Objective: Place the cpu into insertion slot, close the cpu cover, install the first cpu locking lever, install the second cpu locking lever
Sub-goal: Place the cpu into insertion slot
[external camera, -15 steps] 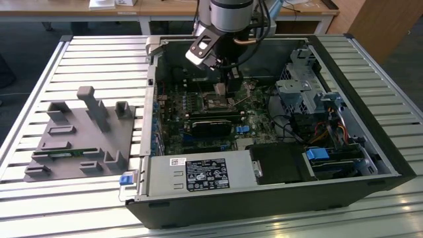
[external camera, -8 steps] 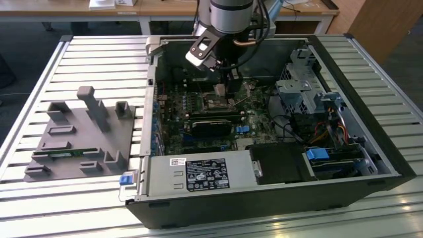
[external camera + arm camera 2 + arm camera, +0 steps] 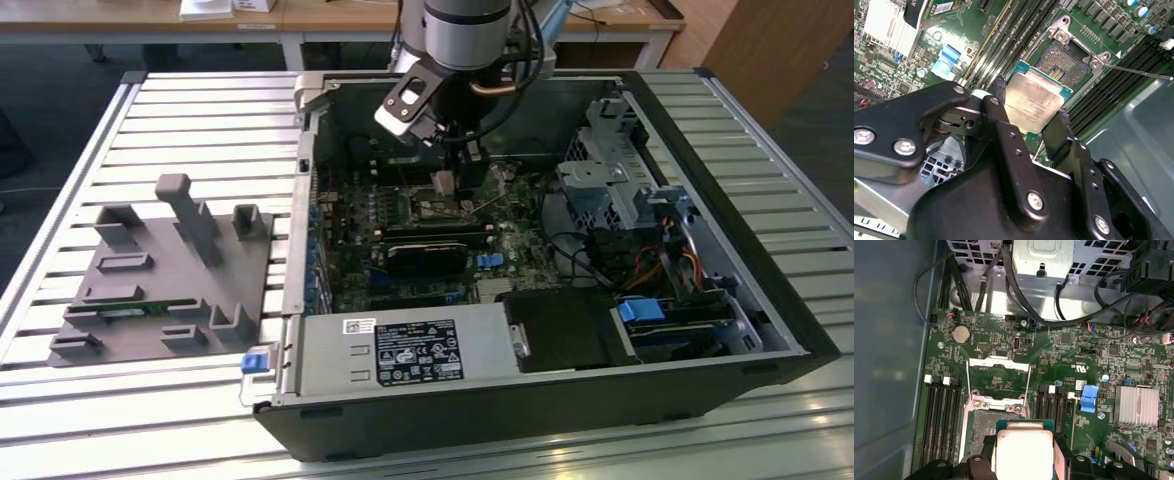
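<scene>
Arm [image 3: 467, 30]: silver-grey cylindrical wrist segment, dark cables [image 3: 537, 45] alongside. Gripper [image 3: 1031, 102]: matte black, angular linkages, two slim fingers [image 3: 1006, 140] with small holes, rough-edged tips. Silver round-head screws [image 3: 1035, 200] at joints.

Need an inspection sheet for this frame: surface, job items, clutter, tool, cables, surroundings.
Surface: slatted metal table carrying an open computer case.
Job's things: cpu is held partly over the insertion slot and is not seated. The cpu cover is flipped open.
Clutter: grey fixture tray on the table, at the exterior view's left of the case.
Grippers: tool is shut on the cpu, with fingers on two opposite edges.
Cables: black cables run along the case wall beyond the motherboard, apart from the slot.
Surroundings: wooden desk behind the table.
</scene>
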Tool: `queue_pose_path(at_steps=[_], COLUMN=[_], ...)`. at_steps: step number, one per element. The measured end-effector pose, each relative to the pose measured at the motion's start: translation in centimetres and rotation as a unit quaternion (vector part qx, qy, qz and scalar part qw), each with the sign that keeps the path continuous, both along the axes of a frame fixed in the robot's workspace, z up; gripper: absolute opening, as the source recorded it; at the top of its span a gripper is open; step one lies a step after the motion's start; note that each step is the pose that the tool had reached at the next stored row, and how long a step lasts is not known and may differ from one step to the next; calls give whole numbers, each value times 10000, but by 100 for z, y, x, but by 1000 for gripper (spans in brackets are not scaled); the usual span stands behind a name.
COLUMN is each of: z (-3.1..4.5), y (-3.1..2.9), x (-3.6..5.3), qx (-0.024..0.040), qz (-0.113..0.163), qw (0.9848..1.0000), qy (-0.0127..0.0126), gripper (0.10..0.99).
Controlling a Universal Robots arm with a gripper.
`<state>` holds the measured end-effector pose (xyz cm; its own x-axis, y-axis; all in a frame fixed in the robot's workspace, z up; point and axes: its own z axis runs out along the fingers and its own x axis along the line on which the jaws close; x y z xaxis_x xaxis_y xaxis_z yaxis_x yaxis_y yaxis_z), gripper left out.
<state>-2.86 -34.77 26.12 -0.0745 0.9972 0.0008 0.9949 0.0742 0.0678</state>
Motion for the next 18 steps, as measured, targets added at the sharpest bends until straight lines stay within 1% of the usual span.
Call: queue_pose_path(at_steps=[9, 13, 18], z=[-26, -40, -97], y=[6, 8, 47], x=[0, 0, -2], qx=[-3, -21, -25], qz=[-27, -32, -57], qw=[10000, 10000, 10000], qy=[1, 0, 0], gripper=[537, 537, 537])
